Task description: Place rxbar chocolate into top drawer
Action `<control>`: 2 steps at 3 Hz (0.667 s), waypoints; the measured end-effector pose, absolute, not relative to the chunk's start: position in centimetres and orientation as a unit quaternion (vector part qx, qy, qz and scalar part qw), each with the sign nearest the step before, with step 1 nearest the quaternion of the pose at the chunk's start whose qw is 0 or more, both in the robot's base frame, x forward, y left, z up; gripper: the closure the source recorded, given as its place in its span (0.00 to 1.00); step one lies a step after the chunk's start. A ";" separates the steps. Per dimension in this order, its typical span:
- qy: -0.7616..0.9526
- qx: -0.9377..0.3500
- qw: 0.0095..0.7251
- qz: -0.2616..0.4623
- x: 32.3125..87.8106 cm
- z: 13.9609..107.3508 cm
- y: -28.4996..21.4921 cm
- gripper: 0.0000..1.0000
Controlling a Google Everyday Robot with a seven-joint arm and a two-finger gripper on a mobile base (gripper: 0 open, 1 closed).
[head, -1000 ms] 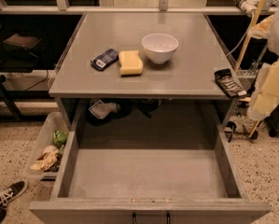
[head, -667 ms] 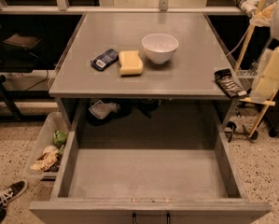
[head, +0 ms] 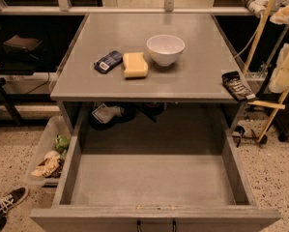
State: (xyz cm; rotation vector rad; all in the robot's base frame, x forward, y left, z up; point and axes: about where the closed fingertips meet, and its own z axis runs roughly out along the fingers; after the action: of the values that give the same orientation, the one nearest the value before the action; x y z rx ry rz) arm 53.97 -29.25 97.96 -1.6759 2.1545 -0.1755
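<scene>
I cannot make out the gripper clearly, so I cannot tell its state; the cream arm [head: 285, 67] shows at right. Nearest that arm, the rxbar chocolate [head: 237, 85] lies on the table [head: 192, 76] edge, with the top drawer [head: 153, 210] below open to receive it.

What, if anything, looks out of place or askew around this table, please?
The black bar lies askew at the table's right edge, with its near end overhanging, above the open drawer. It could slip off. I cannot make out the gripper clearly.
</scene>
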 end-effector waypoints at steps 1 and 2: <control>0.774 -0.605 0.185 -0.029 54.7 93.6 -31.1 0.00; 0.767 -0.621 0.161 0.008 55.5 89.0 -31.3 0.00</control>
State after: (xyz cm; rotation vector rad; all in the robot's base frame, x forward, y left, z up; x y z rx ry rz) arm 55.50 -31.28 89.03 -1.7738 2.1911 0.0238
